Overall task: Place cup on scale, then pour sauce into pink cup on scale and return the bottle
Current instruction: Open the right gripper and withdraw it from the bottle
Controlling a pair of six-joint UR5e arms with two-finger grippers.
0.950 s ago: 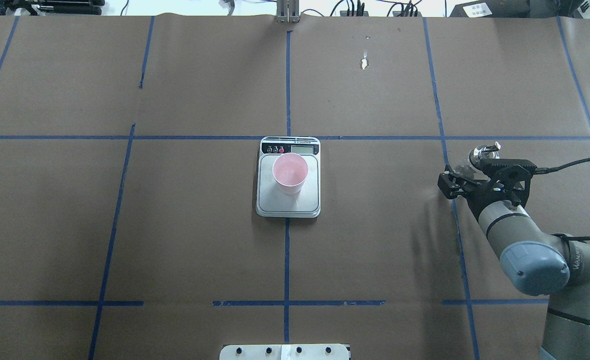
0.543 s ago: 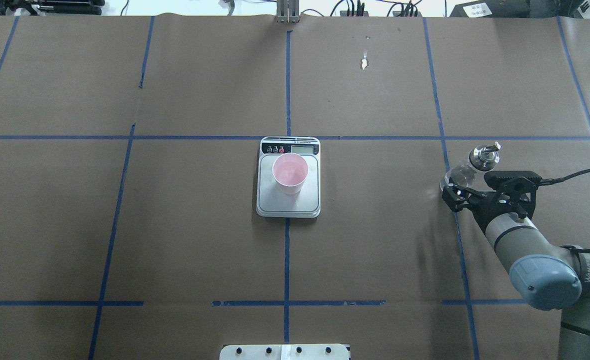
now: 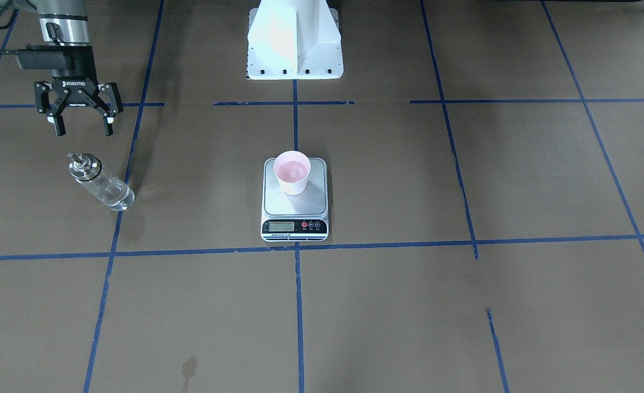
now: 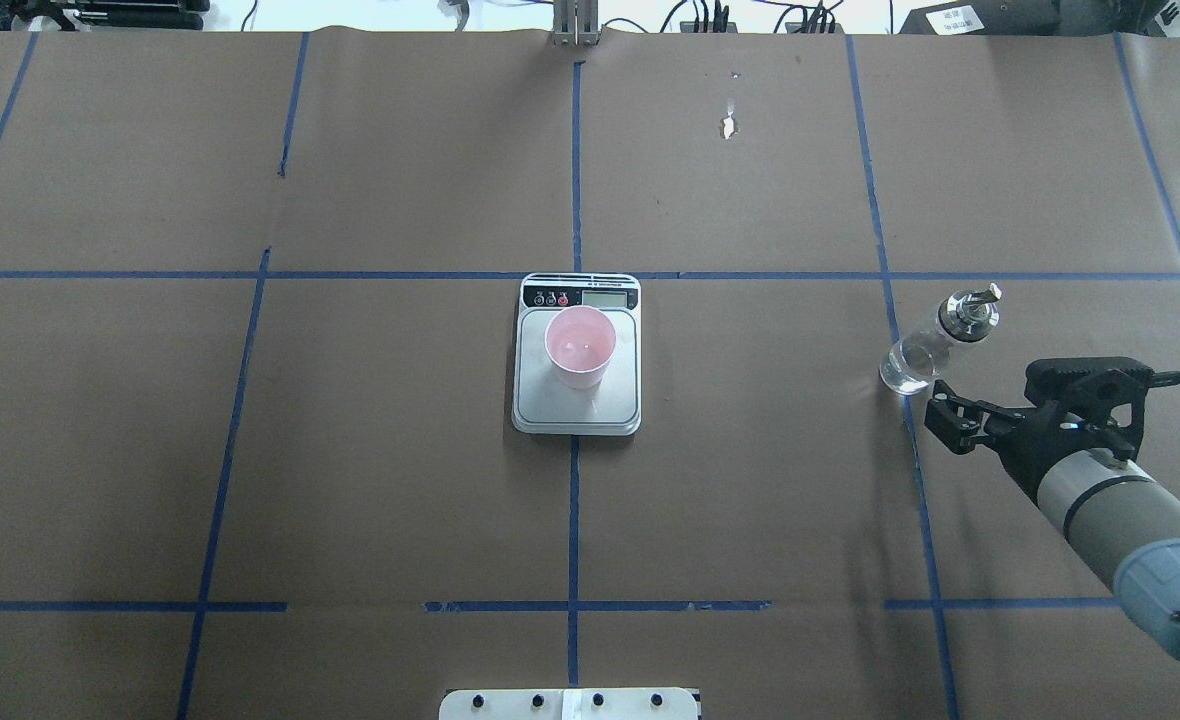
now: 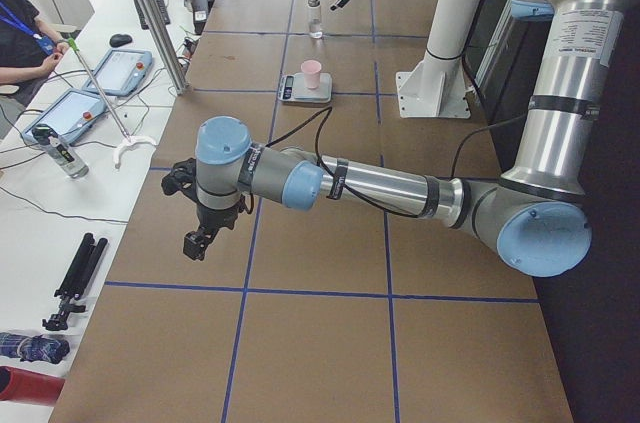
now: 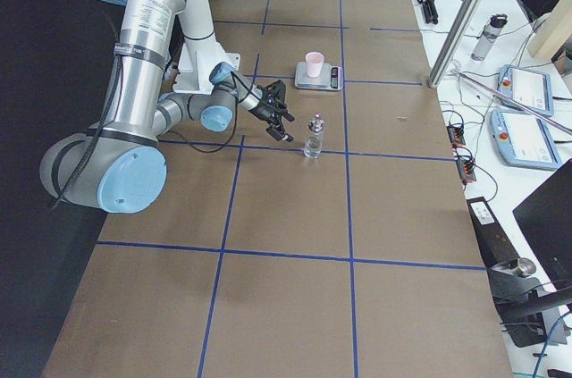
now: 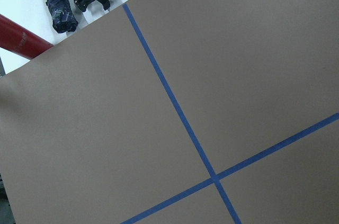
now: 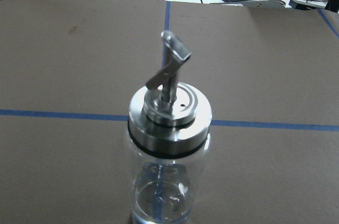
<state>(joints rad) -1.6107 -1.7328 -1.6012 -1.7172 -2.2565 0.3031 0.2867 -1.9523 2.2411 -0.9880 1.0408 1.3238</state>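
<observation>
Right gripper [image 3: 83, 130] jaws spread, empty, near bottle [image 3: 101, 183], not touching. Bottle stood upright on desk [image 3: 409, 305], well apart from scale [image 3: 294, 206]. Cup [image 3: 292, 172] sat on scale platform. Clear sauce [image 8: 159, 205] barely discernible through glass; cup contents unclear. Left gripper [image 5: 195, 243] seen only from side, state unreadable. Scale display [image 3: 281, 226] digits too small.

The right claw [image 3: 83, 130] hangs spread wide and empty, tilted forward and down on the low-reaching right arm [image 4: 1090, 485], while the left claw [image 5: 195, 241] points downward from the outstretched left arm [image 5: 380, 183], its opening impossible to make out.
</observation>
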